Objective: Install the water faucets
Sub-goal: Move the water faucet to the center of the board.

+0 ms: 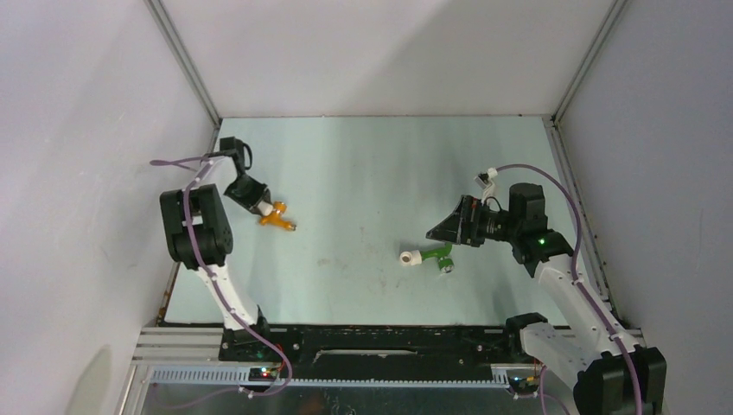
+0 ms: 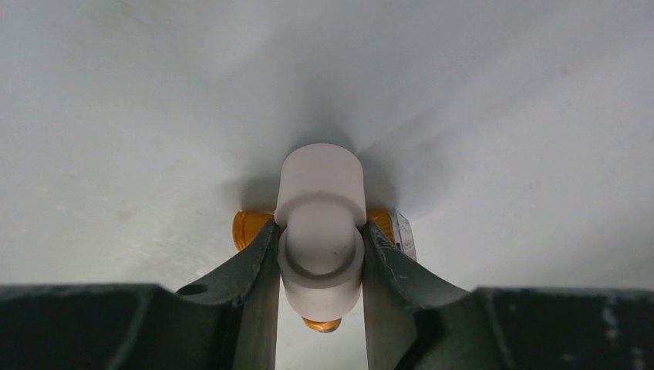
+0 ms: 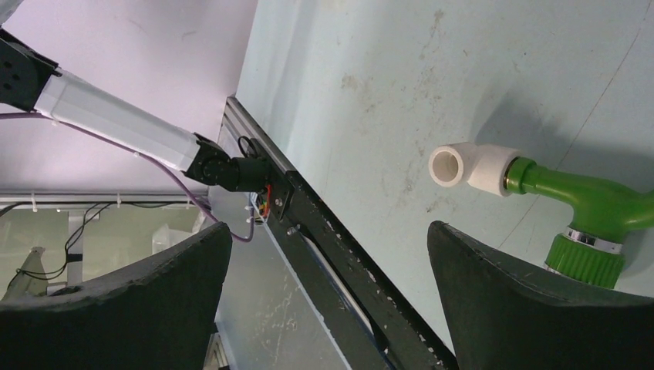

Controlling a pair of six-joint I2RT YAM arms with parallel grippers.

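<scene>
The left gripper has its fingers clamped on a white elbow fitting, and the orange faucet shows just behind it on both sides of the fingers. The right gripper has its fingers spread wide above the table. The green faucet, joined to a second white elbow, lies just past one fingertip.

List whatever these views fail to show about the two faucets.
- Left wrist view: the orange faucet sits mostly behind the white elbow fitting; their joint is hidden.
- Right wrist view: the green faucet is cut off by the right edge and partly covered by a finger of the right hand.
- Top view: both faucets' threads are too small to read.
</scene>
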